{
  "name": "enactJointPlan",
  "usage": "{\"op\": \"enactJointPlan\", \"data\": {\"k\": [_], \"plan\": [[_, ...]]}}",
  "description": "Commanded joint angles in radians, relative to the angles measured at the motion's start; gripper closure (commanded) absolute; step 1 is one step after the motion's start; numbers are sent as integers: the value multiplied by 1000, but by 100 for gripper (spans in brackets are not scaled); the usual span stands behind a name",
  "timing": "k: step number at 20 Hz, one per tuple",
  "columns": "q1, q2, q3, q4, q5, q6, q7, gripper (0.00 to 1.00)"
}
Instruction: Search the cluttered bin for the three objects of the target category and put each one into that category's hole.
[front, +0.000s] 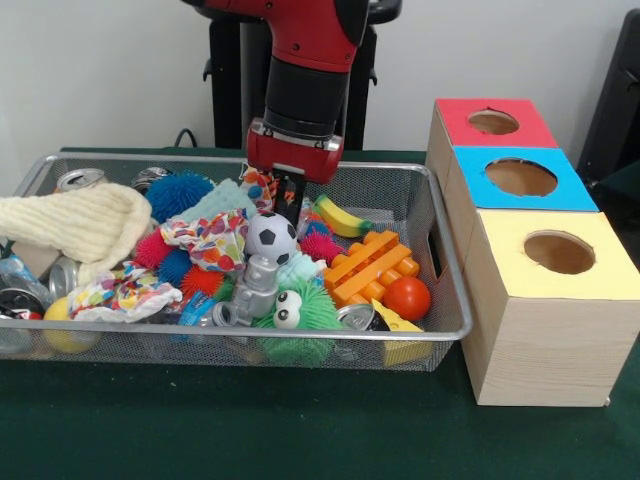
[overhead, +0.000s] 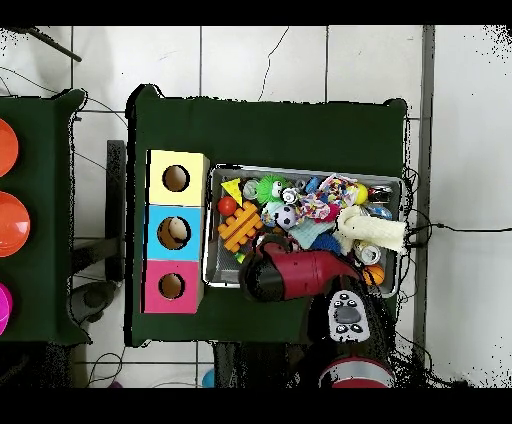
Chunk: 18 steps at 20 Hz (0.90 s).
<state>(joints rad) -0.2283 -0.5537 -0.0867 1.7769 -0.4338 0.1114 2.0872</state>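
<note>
Front view: wire bin (front: 448, 300) fills table centre, heaped w/ toys, cloth and cans, so targets lie half buried. The arm drops in from above; gripper (front: 289, 197) is sunk in the clutter near the far wall, prob. probing for a bottle; can't tell if fingers are spread or pinched. Three boxes sit beside the bin; red-topped box hole (front: 493, 122) is farthest back. One clear bottle w/ blue (front: 14, 276) shows at the bin's cloth end, well apart from gripper.
</note>
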Motion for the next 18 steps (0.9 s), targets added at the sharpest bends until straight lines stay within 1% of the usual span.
{"op": "enactJointPlan", "data": {"k": [1, 2, 11, 18], "plan": [[14, 40, 16, 31, -36, -79, 88, 100], [10, 37, 28, 22, -51, -58, 59, 100], [6, 36, 37, 18, -43, -54, 60, 100], [8, 38, 32, 24, -43, -73, 69, 100]]}}
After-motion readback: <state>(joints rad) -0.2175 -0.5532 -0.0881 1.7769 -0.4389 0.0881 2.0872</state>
